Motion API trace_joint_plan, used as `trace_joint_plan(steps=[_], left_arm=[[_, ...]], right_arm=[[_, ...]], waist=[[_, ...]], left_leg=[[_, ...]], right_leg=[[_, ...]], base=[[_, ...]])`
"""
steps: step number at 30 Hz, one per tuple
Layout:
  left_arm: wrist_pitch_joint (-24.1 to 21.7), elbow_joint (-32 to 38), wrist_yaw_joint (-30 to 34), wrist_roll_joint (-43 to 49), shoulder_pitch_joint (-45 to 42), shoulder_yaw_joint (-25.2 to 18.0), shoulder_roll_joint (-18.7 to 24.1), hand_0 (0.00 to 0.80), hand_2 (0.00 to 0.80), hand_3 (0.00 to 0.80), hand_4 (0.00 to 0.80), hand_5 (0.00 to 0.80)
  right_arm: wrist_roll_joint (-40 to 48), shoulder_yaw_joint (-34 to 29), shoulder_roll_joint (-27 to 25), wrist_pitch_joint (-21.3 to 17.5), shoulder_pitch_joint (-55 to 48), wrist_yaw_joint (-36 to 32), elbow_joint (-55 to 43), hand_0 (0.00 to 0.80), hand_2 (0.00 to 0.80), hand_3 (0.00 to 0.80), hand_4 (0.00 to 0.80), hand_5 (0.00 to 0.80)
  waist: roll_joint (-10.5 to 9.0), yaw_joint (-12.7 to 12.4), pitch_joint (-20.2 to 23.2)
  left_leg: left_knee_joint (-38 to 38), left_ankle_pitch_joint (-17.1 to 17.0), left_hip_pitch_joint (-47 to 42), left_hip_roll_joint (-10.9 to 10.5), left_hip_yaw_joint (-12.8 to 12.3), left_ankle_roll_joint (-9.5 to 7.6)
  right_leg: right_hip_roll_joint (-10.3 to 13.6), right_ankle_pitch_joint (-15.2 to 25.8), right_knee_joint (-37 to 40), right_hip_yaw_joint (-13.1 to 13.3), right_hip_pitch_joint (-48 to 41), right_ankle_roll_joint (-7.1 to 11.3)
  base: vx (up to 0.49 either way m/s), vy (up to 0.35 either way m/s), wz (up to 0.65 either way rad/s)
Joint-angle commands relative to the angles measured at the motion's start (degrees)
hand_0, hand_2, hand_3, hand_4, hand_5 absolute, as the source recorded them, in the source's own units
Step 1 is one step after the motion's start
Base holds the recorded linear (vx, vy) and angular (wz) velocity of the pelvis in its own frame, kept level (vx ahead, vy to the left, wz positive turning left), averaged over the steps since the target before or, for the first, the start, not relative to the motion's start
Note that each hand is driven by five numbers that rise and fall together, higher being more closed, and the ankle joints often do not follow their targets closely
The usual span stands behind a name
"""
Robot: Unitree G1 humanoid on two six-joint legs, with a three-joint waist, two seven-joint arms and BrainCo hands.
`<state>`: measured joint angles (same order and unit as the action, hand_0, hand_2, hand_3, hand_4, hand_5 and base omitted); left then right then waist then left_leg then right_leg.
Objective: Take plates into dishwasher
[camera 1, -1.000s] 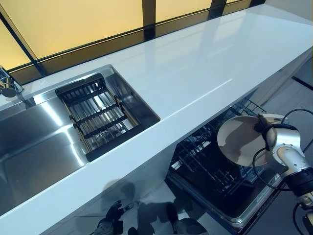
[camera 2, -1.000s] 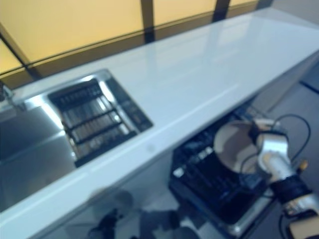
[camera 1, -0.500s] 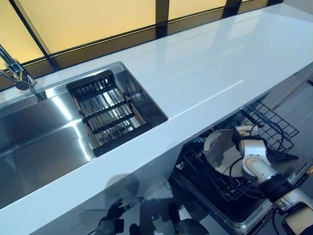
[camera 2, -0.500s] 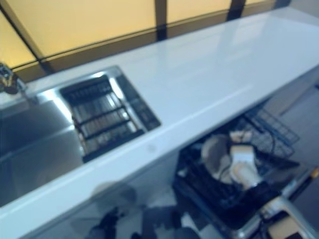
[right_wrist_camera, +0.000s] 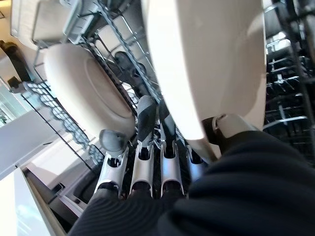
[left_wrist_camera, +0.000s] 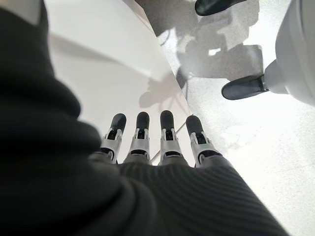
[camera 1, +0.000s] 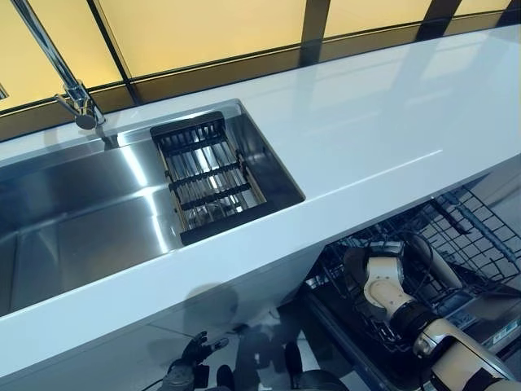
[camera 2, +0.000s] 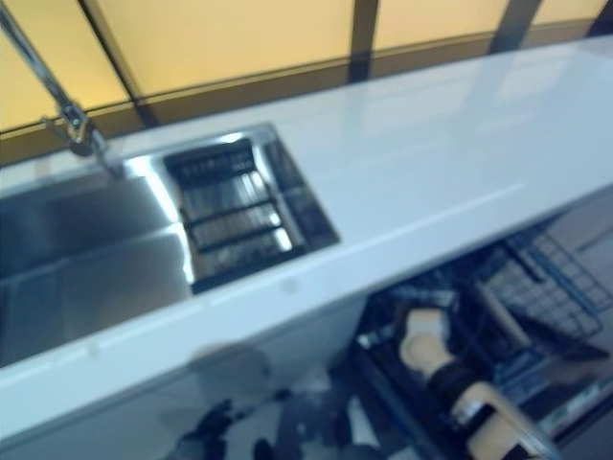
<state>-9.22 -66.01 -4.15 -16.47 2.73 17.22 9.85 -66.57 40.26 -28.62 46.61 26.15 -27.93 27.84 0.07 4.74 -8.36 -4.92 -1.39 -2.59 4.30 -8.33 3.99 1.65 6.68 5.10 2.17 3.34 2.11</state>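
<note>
Held plate (right_wrist_camera: pixel 206 64): pinched between thumb and fingers of the right hand (right_wrist_camera: pixel 147 162), low inside the dishwasher rack (camera 1: pixel 464 236).
Racked plate (right_wrist_camera: pixel 88 88): already standing in the rack wires beside the held one.
Left hand (left_wrist_camera: pixel 152 142): fingers straight, empty (hanging toward the floor).
Sink rack (camera 1: pixel 207 175): no plates visible.
Remaining: seat and release the held plate; judged nearly done.
</note>
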Motion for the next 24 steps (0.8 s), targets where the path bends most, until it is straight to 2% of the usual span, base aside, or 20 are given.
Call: trace_joint_plan(steps=[1,11,12,13,14,18,24], left_arm=[[0.0,-1.3,-0.4,2.7,3.5,2.4,0.4,0.0,0.0,0.0,0.0,0.0],[0.5,-2.0,-0.5,3.8,4.3,2.6,0.2,0.0,0.0,0.0,0.0,0.0],[0.5,-2.1,-0.4,4.1,4.2,2.5,0.4,0.0,0.0,0.0,0.0,0.0],[0.5,-2.2,-0.3,4.1,4.2,2.4,0.5,0.0,0.0,0.0,0.0,0.0],[0.5,-2.2,-0.2,4.1,4.2,2.4,0.6,0.0,0.0,0.0,0.0,0.0],[0.1,-2.1,-0.1,4.0,3.8,1.8,0.6,0.0,0.0,0.0,0.0,0.0],[-0.2,-1.6,-0.6,3.8,2.9,-0.1,1.1,0.0,0.0,0.0,0.0,0.0]], right_arm=[[-4.0,3.4,2.1,3.5,6.1,-0.7,3.6,0.8,0.8,0.8,0.8,0.8],[0.3,4.3,4.3,5.5,6.3,0.7,6.7,0.8,0.8,0.8,0.8,0.8],[1.9,4.0,4.3,5.8,6.3,1.9,7.3,0.775,0.775,0.775,0.775,0.775],[3.2,3.8,4.2,5.9,6.2,2.9,7.4,0.11,0.11,0.11,0.11,0.11],[4.6,3.5,4.1,5.8,6.0,4.5,7.5,0.0,0.0,0.0,0.0,0.0],[8.6,1.4,3.0,4.4,5.3,8.1,6.1,0.0,0.0,0.0,0.0,0.0],[7.1,-3.2,-1.4,1.8,1.4,6.5,-0.9,0.0,0.0,0.0,0.0,0.0]], waist=[[-3.22,-1.6,1.2],[-3.24,-2.5,1.5],[-3.27,-2.6,1.5],[-3.3,-2.6,1.6],[-3.32,-2.6,1.6],[-3.46,-2.1,1.6],[-3.92,-0.6,1.4]], left_leg=[[-0.1,1.6,-0.5,-0.5,3.5,-2.06],[-0.1,1.3,-0.2,-0.4,4.2,-2.07],[-0.1,1.2,-0.2,-0.4,4.2,-2.07],[-0.1,1.2,-0.2,-0.3,4.2,-2.07],[-0.1,1.2,-0.3,-0.3,4.2,-2.06],[-0.1,1.2,-0.4,-0.2,4.0,-2.06],[-0.1,1.3,-0.6,-0.1,3.2,-2.26]], right_leg=[[4.7,2.0,-0.1,0.1,1.6,5.15],[4.9,1.9,-0.1,-0.5,1.5,5.18],[4.9,1.9,-0.1,-0.6,1.4,5.21],[4.9,2.0,-0.1,-0.6,1.4,5.22],[5.0,2.0,-0.1,-0.6,1.4,5.22],[4.8,2.1,-0.1,-0.2,1.4,5.2],[4.4,2.2,-0.1,0.9,1.4,5.21]], base=[[0.0,0.0,0.0],[0.003,-0.003,0.02],[0.0,0.0,0.0],[0.0,0.0,0.0],[0.0,0.0,0.0],[0.0,0.0,0.0],[0.0,0.0,0.0]])
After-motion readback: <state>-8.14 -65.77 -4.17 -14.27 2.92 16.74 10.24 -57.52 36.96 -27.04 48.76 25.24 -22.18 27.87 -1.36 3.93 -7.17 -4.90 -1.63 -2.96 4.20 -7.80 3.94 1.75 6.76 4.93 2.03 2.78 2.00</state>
